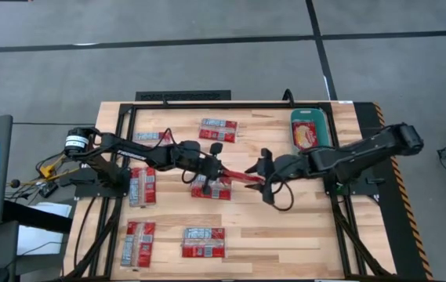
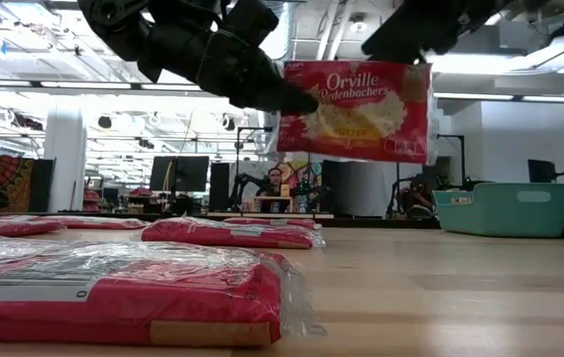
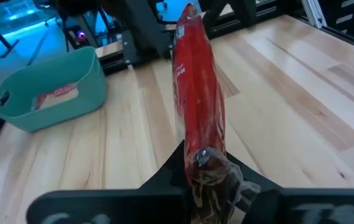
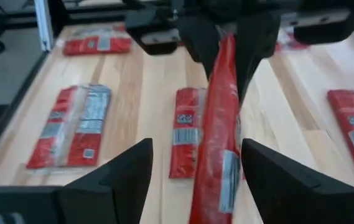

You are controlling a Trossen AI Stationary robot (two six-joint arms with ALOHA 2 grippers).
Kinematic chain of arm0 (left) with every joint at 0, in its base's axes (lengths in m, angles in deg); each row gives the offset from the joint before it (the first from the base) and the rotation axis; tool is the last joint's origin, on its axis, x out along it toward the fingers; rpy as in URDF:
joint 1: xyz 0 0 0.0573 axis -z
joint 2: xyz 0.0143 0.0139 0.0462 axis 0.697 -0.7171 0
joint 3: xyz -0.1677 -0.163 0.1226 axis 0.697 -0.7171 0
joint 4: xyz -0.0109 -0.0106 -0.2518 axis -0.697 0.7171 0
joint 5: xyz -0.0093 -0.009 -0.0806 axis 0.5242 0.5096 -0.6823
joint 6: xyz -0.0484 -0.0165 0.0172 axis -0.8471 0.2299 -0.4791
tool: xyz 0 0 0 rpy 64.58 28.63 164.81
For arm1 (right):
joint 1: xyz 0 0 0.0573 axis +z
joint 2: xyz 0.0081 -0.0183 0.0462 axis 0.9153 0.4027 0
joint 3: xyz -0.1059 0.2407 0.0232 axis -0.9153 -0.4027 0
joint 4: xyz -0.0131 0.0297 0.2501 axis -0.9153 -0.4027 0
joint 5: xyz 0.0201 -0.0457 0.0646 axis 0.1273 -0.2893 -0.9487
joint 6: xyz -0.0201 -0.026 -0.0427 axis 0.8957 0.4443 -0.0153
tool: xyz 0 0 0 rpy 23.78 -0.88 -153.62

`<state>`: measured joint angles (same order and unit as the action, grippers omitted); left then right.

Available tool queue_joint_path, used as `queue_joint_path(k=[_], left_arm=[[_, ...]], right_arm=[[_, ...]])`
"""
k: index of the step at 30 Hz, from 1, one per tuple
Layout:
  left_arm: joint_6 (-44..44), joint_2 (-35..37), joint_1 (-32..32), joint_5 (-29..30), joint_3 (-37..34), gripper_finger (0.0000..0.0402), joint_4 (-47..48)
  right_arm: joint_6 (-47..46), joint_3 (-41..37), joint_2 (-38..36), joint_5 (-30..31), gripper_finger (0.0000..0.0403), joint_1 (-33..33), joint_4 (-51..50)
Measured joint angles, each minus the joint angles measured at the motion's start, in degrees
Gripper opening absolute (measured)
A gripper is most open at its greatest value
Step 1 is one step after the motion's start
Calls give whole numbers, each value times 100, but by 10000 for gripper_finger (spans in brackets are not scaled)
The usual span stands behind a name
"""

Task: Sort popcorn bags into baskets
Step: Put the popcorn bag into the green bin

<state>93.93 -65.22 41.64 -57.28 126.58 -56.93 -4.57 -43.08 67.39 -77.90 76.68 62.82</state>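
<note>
Step in hand, by the look of it: a handover in mid-air over the middle of the table, well short of the teal basket (image 1: 310, 129). The left gripper (image 3: 203, 163) is clamped on one end of a red popcorn bag (image 2: 357, 107), held clear above the wood. The right gripper (image 4: 195, 163) has its fingers spread wide either side of the bag's other end, not gripping.

Next move likely calls for the right fingers to close before the left lets go, then a carry to the basket.

One bag already lies in the basket. Other bags lie flat on the table away from the basket; the arms partly cover the one below the handover, and its label cannot be read.
</note>
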Motion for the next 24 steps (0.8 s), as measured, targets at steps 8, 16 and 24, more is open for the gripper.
queue_joint_path(k=[8, 16, 24], left_arm=[[70, 0, 0, 0, 0, 7, 161], [-365, 0, 0, 328, 2, 25, 226], [-668, 0, -4, 1190, -2, 93, 753]], right_arm=[[-104, 0, 374, -27, 200, -222, 174], [-320, 4, 230, 146, 22, -312, -111], [-1248, 0, -870, 2119, 17, -254, -2200]])
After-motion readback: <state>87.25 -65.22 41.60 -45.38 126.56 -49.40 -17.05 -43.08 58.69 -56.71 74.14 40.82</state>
